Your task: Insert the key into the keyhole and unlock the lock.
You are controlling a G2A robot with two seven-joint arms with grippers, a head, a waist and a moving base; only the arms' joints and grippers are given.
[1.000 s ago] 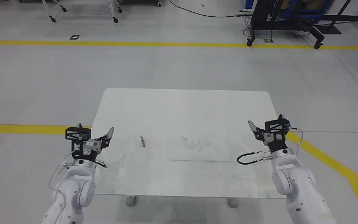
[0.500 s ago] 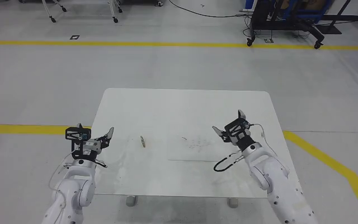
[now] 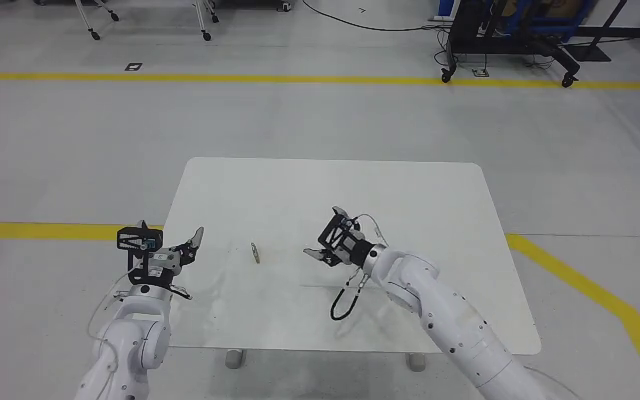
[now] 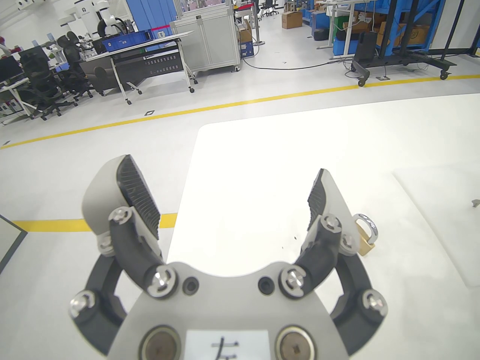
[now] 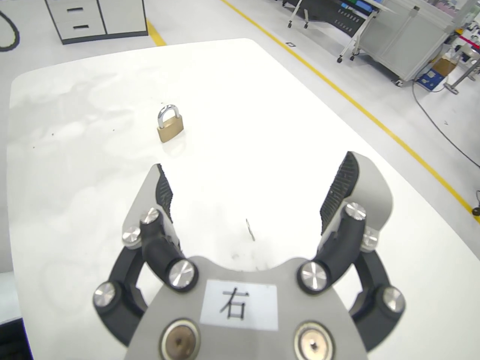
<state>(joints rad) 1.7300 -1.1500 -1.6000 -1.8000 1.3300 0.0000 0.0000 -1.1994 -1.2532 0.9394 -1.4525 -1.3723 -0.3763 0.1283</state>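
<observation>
Now my right jaws, spread, are hovering over the key (image 5: 250,229) on the bench (image 3: 400,190), having swung in from its edge; pickup is nearing. Left jaws, spread, are waiting near the padlock (image 3: 256,252).

I have my left claw (image 3: 170,236) spread wide, hanging just off the left edge of the bench (image 3: 400,190). My right claw (image 3: 323,233) is spread wide too, with its arm stretched out over the bench's middle.
</observation>
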